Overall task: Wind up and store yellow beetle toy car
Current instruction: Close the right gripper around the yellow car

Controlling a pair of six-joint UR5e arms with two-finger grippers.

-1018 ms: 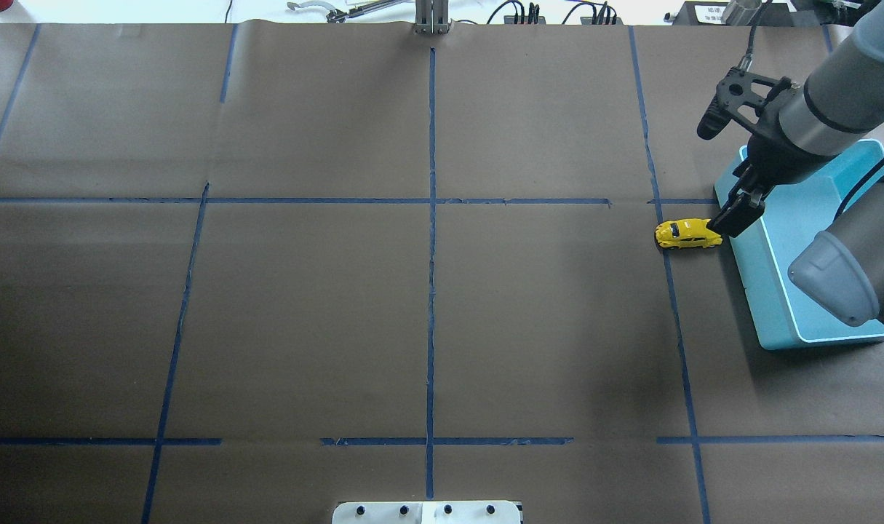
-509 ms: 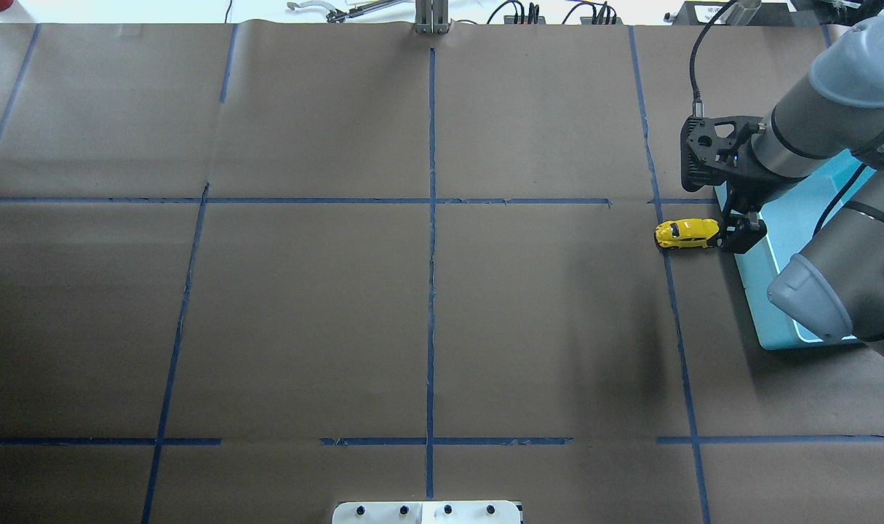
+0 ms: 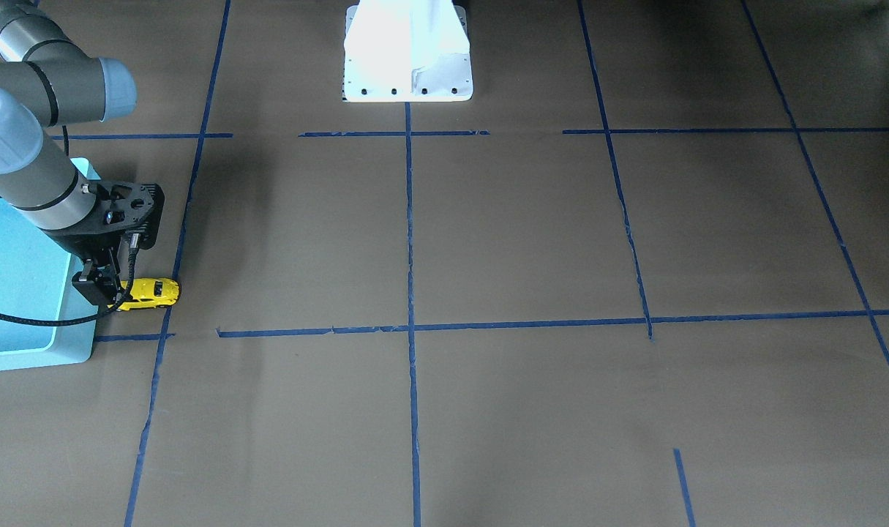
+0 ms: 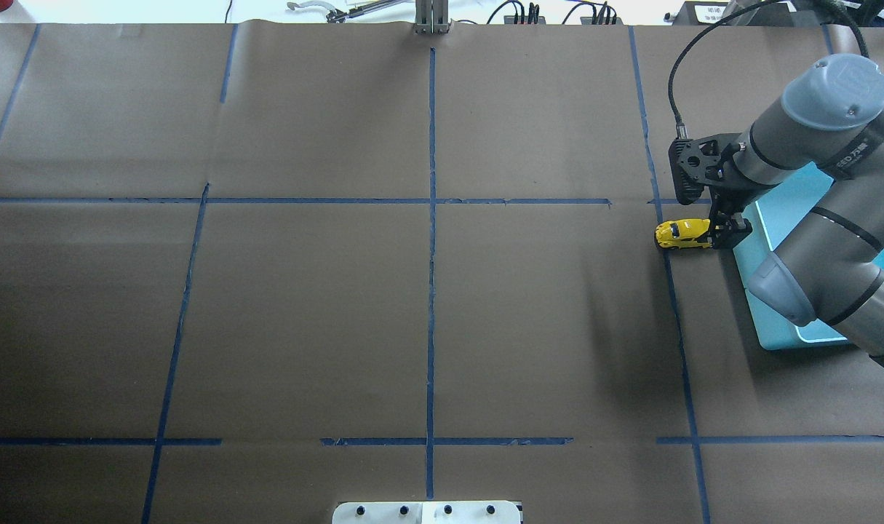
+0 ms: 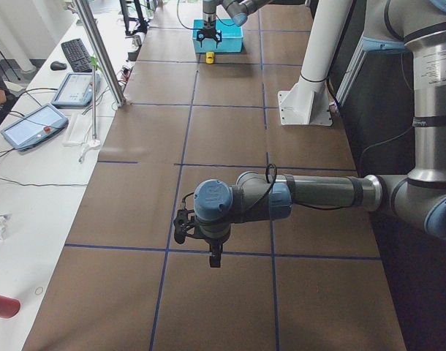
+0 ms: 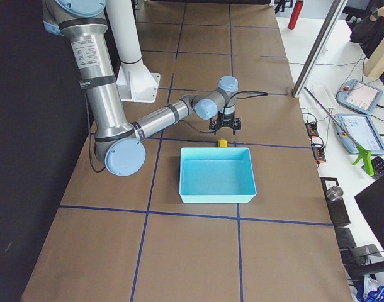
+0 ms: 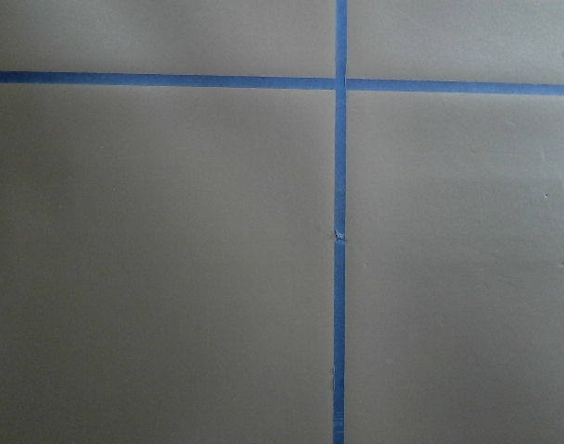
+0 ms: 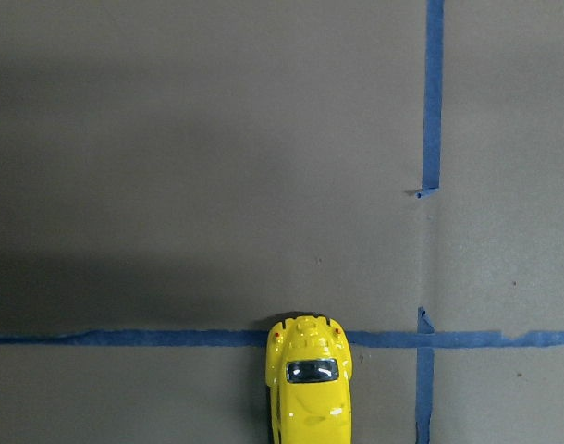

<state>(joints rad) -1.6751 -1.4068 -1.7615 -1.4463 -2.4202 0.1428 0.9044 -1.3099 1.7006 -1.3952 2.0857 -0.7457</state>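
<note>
Hanging over the brown paper-covered table (image 4: 303, 313), the left arm's black two-finger gripper (image 5: 213, 259) shows only in the left-end view. Whether it is released or clenched I cannot tell. Its wrist camera looks down on paper and a crossing of blue tape (image 7: 338, 231).

Toward 3 o'clock on the table in the overhead view, the tiny bright yellow beetle-shaped toy car (image 4: 680, 233) stands on its wheels on the paper. It lies lengthwise along the 9-to-3 line, with its 9 o'clock end over a tape strip. At the car's 3 o'clock end the right arm's black gripper (image 4: 729, 233) is above the table and released. The right-end view shows its jaws spread wider than the car, one on each side of that end. They do not touch the car.

From 3 to 4 o'clock of the car sits the light blue rectangular plastic bin (image 6: 217, 195), partly under the right arm. The car is outside it, near a corner of its wall.
</note>
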